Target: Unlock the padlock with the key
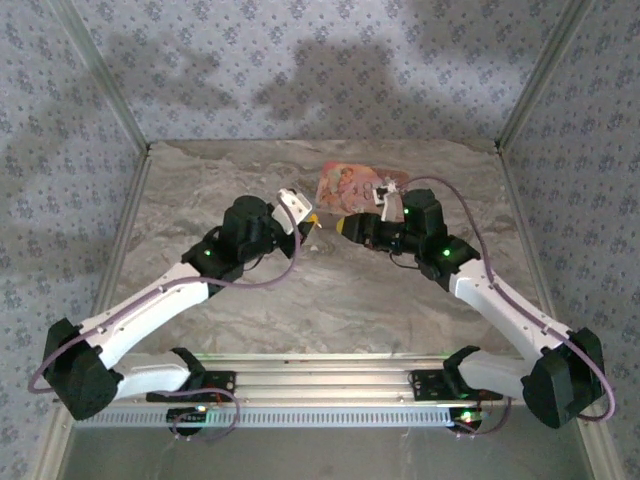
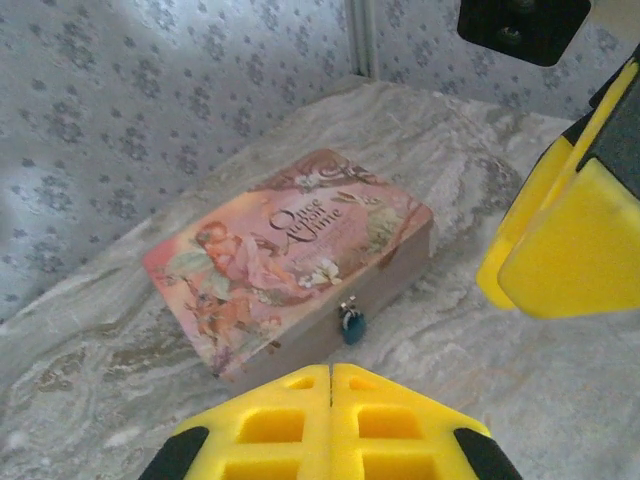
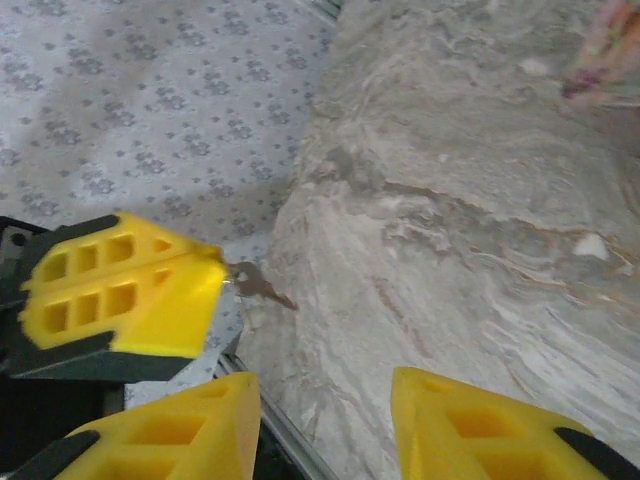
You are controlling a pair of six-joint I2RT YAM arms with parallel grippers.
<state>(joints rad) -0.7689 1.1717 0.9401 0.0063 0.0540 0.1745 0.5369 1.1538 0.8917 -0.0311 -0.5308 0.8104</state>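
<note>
Top external: high, behind the arm bases, looking down over the whole marble table.
Left wrist: close, low, facing pink box, also in top view.
Right wrist: close, facing left gripper; blurred pink edge possibly the same box.

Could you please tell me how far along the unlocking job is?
Done: the key is pinched in the shut fingers of the left gripper. In hand: it is held up near the pink box, the right gripper open and empty beside it. Left: the padlock hangs at the box's front with no key in it; inserting and turning remain.
</note>
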